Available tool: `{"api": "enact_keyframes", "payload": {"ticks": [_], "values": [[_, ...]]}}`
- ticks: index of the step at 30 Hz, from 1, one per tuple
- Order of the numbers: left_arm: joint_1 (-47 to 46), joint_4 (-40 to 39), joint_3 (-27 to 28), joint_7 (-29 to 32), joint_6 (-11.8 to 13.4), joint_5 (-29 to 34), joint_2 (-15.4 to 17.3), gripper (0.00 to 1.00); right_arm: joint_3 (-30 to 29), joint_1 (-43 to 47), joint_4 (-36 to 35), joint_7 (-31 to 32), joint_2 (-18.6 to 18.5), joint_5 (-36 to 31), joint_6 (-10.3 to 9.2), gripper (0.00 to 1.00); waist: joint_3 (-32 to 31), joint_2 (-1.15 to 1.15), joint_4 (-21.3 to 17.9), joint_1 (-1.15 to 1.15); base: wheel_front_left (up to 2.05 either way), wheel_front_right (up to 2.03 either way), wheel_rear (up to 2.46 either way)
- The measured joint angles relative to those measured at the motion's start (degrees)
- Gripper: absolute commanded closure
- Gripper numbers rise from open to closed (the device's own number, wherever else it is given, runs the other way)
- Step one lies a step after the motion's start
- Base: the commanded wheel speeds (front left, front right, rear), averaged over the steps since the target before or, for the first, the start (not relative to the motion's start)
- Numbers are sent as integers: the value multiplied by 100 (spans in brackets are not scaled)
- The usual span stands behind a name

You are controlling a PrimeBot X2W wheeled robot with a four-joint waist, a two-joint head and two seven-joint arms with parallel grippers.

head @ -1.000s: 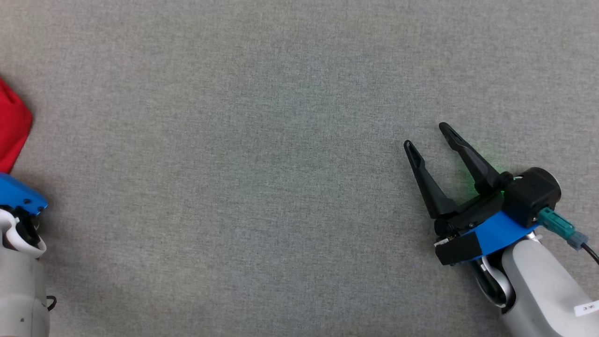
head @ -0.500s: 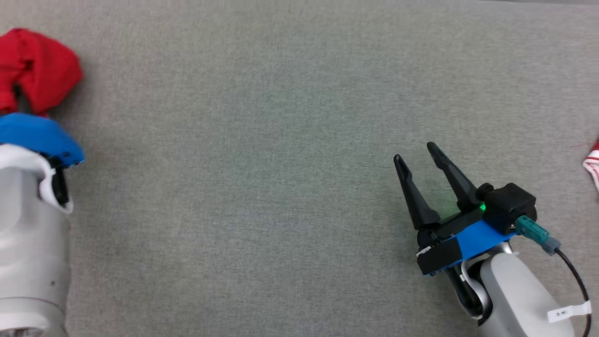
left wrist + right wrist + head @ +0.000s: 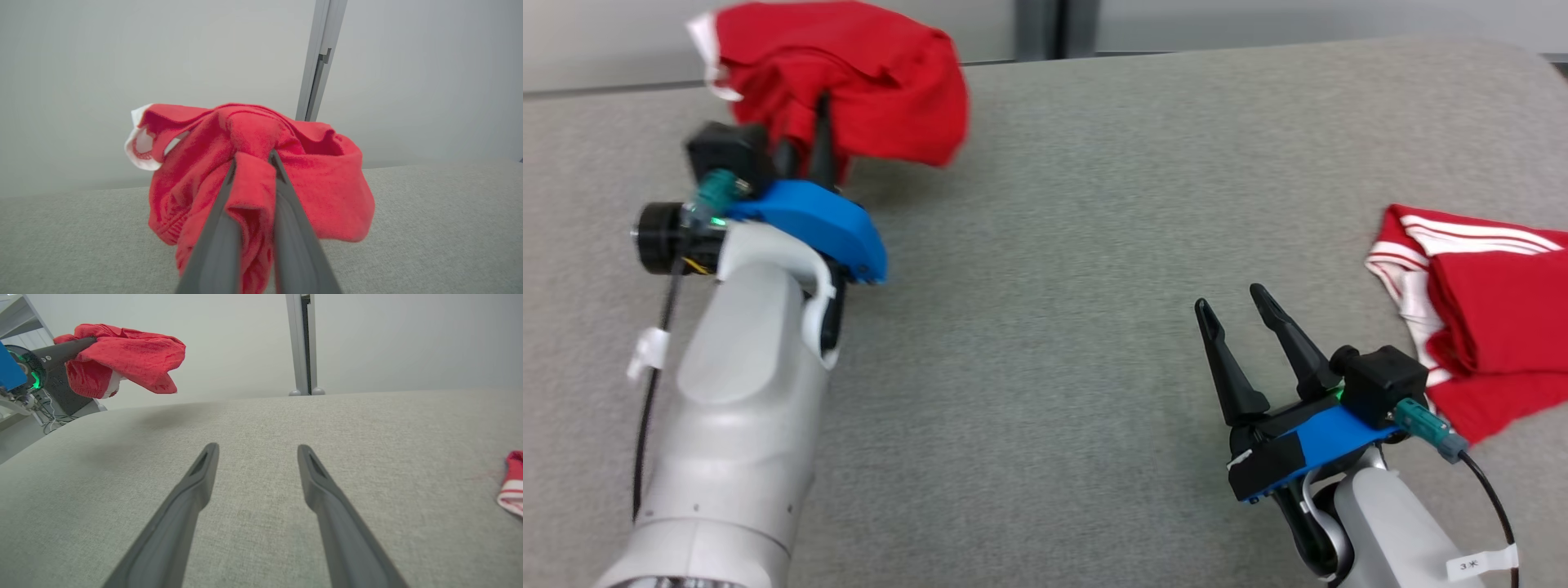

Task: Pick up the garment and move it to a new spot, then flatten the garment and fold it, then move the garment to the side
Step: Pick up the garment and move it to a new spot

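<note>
A bunched red garment (image 3: 866, 82) with a white edge hangs above the grey table's far left, and my left gripper (image 3: 805, 135) is shut on it. In the left wrist view a fold of the garment (image 3: 261, 163) is pinched between the two fingers of the left gripper (image 3: 253, 157), and the rest droops around them. The right wrist view shows the garment (image 3: 122, 355) held clear of the surface. My right gripper (image 3: 1232, 300) rests low at the near right, open, with nothing between its fingers (image 3: 196, 486).
The grey fabric-covered table (image 3: 1045, 245) spreads wide between my arms. A second red garment with white stripes (image 3: 1486, 327) lies at the right edge, beside my right wrist. A pale wall and a metal post (image 3: 1037, 28) stand behind the table's far edge.
The head camera has tilted up, so the whole picture has shifted. My left arm has come further into view and carries the red garment up off the table. The right gripper stays open.
</note>
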Motion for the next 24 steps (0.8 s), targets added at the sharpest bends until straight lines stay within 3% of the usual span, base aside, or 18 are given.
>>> {"api": "enact_keyframes", "payload": {"ticks": [3, 8, 14, 19, 20, 22, 23, 24], "values": [[243, -256, -370, -7, -65, -143, -38, 100, -19, 24, 46, 0, 52, 2, 0, 0, -40, 0, -241, 0, 0, 0, 0], [783, -848, -1627, -11, -108, -1069, -52, 100, -52, 32, 101, 1, 98, 4, 0, 0, -76, 0, -571, 0, 0, 0, 0], [1355, -1211, -2691, -3, 377, -1897, -58, 100, -80, 66, 159, 0, 131, 5, 0, 0, -143, 0, -734, 0, 0, 0, 0], [1711, -1216, -3150, -20, 691, -2161, -57, 100, -130, 101, 229, 0, 159, 2, 0, 0, -253, 0, -717, 0, 0, 0, 0], [1773, -1218, -3188, -21, 743, -2162, -57, 91, -145, 120, 241, 0, 160, -4, 0, 0, -284, 0, -698, 0, 0, 0, 0], [1915, -1288, -3171, -26, 900, -2140, -57, 18, -163, 144, 274, 0, 170, -18, 0, 0, -338, 0, -656, 0, 0, 0, 0], [1996, -1352, -3095, -27, 987, -2084, -56, 0, -168, 150, 286, 0, 177, -27, 0, 0, -364, 0, -635, 0, 0, 0, 0], [2077, -1428, -2987, -29, 1060, -2063, -55, 0, -176, 153, 300, 0, 182, -45, 0, 0, -390, 0, -617, 0, 0, 0, 0]]}}
